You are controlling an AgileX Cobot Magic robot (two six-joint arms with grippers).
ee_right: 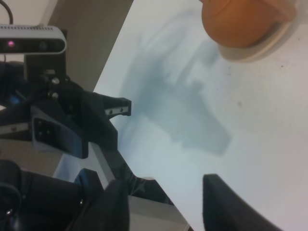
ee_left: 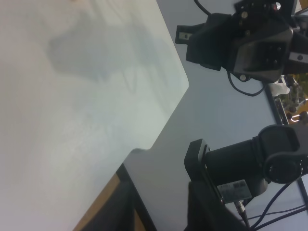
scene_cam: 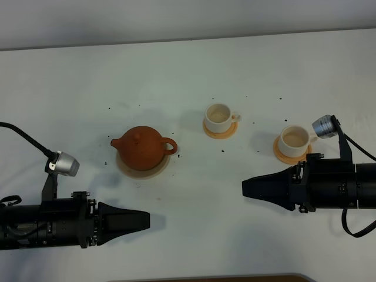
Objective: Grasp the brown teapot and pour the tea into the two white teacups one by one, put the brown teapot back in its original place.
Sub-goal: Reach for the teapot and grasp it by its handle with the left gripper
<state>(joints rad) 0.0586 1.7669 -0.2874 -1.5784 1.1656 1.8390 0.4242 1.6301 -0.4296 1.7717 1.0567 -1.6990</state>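
Observation:
The brown teapot (scene_cam: 143,147) stands on the pale tan disc (scene_cam: 143,169) left of the table's middle, spout to the left, handle to the right. One white teacup (scene_cam: 218,117) is at centre and the other (scene_cam: 293,138) to its right, each on an orange coaster. My left gripper (scene_cam: 147,220) lies low at the front left, apart from the teapot. My right gripper (scene_cam: 244,188) lies at the right, in front of the right cup. In the right wrist view the teapot (ee_right: 240,21) and disc (ee_right: 269,45) are far ahead of the gripper (ee_right: 166,207), which shows a gap and nothing in it. The left gripper (ee_left: 161,211) also shows a gap, and nothing is in it.
The white table (scene_cam: 188,70) carries small dark specks around the teapot and cups. Its front edge (ee_left: 159,130) runs close to both arms. The right arm (ee_left: 250,43) shows in the left wrist view and the left arm (ee_right: 72,125) in the right wrist view.

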